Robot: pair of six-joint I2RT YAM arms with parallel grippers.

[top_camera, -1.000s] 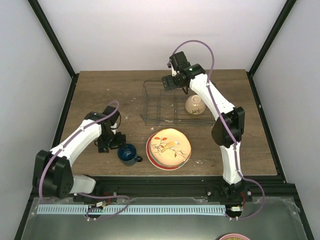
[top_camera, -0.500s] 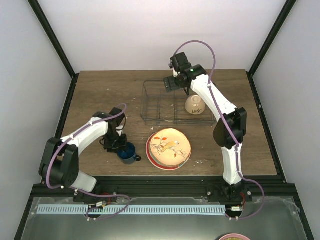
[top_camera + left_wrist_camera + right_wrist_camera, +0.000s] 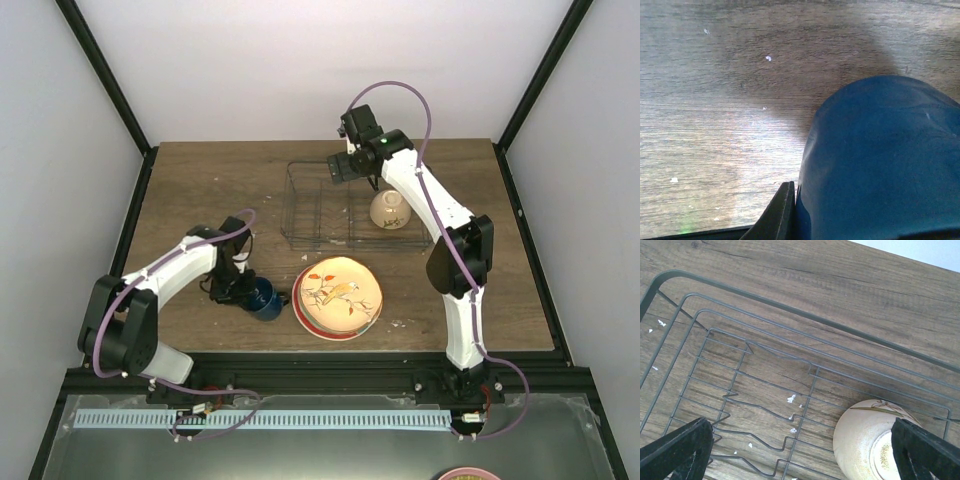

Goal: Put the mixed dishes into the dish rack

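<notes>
Dish rack (image 3: 287, 205) (image 3: 790, 310): a rectangular basket of thin dark wire with low sides and inner dividers, standing at the far centre of the brown wooden table (image 3: 200, 190).

Stack of dinner plates (image 3: 338, 297): on the table just in front of the rack. The top plate is cream-yellow with a bird print, and a red rim shows beneath it.

Small cream bowl (image 3: 389, 210) (image 3: 870, 440): inside the rack's right-hand compartment, tilted, with its foot ring towards the cameras.

Dark blue handled mug (image 3: 264, 299) (image 3: 880, 165): on the table just left of the plates, standing upright.

Left gripper (image 3: 240, 290): jaws drawn narrow onto the mug, gripping it. One dark finger (image 3: 782, 210) lies against the outer wall; the other is hidden.

Right gripper (image 3: 372, 185) (image 3: 800, 460): above the rack beside the bowl, jaws spread wide and holding nothing.
</notes>
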